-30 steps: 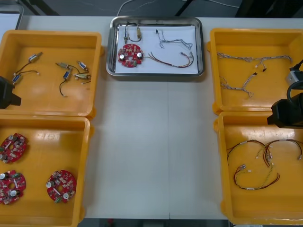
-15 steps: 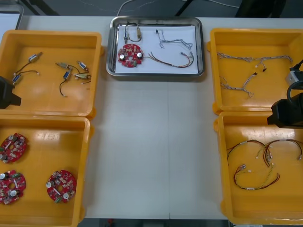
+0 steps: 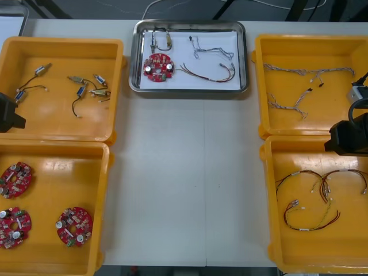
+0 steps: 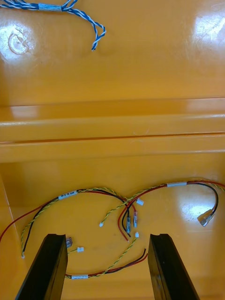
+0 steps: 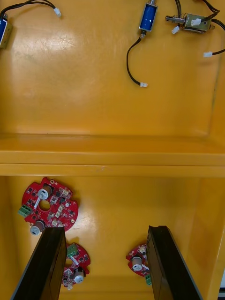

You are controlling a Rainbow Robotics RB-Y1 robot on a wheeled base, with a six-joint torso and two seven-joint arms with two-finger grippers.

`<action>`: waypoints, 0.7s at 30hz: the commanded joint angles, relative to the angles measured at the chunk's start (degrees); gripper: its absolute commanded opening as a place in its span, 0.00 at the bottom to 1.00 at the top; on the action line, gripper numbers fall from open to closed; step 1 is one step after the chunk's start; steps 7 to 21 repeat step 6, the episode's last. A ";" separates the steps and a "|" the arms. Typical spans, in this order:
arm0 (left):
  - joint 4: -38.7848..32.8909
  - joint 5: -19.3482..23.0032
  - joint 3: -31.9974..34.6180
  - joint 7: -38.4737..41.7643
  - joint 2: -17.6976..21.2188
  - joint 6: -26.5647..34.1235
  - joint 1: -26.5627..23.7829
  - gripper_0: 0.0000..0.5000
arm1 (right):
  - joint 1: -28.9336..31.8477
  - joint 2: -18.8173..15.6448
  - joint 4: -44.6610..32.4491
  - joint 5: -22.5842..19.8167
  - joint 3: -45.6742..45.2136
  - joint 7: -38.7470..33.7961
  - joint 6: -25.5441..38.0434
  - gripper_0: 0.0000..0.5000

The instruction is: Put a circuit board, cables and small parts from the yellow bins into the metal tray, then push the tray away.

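Note:
The metal tray stands at the table's far middle, white inside. In it lie a round red circuit board, a small metal part, a blue and white cable and a red and yellow cable. My left gripper hangs open over the near left bin, above red circuit boards. My right gripper is open over the near right bin, with red and yellow cables under its fingers. Both arms stay at the table's sides, the left arm and the right arm.
The far left bin holds small metal parts with black cables. The far right bin holds blue and white cables. Three circuit boards lie in the near left bin. Bare table runs between the bins.

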 commanded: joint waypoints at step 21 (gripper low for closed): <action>-1.32 -0.46 -0.65 5.26 1.44 -0.17 0.85 1.00 | 0.74 0.43 -0.21 0.52 -1.88 3.37 -0.40 1.00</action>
